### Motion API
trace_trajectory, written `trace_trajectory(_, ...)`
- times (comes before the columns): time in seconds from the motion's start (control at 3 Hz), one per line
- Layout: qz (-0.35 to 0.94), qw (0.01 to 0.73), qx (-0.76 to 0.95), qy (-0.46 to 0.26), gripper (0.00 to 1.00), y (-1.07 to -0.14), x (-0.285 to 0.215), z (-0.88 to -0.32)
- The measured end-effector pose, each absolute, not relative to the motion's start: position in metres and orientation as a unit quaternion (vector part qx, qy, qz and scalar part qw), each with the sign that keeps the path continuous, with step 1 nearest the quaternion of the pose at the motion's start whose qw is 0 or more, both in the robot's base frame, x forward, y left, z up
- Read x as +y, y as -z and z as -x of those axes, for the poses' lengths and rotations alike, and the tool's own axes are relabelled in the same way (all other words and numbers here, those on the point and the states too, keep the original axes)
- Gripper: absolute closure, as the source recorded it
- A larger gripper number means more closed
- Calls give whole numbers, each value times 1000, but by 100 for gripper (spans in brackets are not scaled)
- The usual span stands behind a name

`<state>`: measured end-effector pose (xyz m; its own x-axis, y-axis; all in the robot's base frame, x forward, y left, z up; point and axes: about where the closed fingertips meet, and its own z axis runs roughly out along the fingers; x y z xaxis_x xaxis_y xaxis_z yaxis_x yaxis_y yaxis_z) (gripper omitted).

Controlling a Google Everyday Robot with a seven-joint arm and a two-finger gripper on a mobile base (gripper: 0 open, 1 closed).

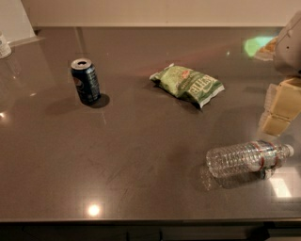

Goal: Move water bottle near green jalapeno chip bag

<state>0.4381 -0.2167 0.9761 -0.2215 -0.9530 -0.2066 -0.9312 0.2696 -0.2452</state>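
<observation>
Water bottle (244, 157) is the prize. Sweeping across: can (85, 81) at left, chip bag (187, 84) centre, bottle lying sideways front right, gripper (281, 107) hovering beyond it, open or closed I can't tell. A glancing touch could roll it away.

Dark grey countertop (141, 155), glossy; 1 bright light spot (93, 210) near front edge. 1 dark blue soda can (85, 80) upright, back left. White container (3, 45) at far left edge, cut off. Green glow (256, 44) back right. Pale wall (155, 12) behind.
</observation>
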Motion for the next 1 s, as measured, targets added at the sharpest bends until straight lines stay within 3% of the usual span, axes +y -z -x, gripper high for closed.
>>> trace_trajectory(1.0, 606, 141, 782, 31, 0, -968, -222, -439)
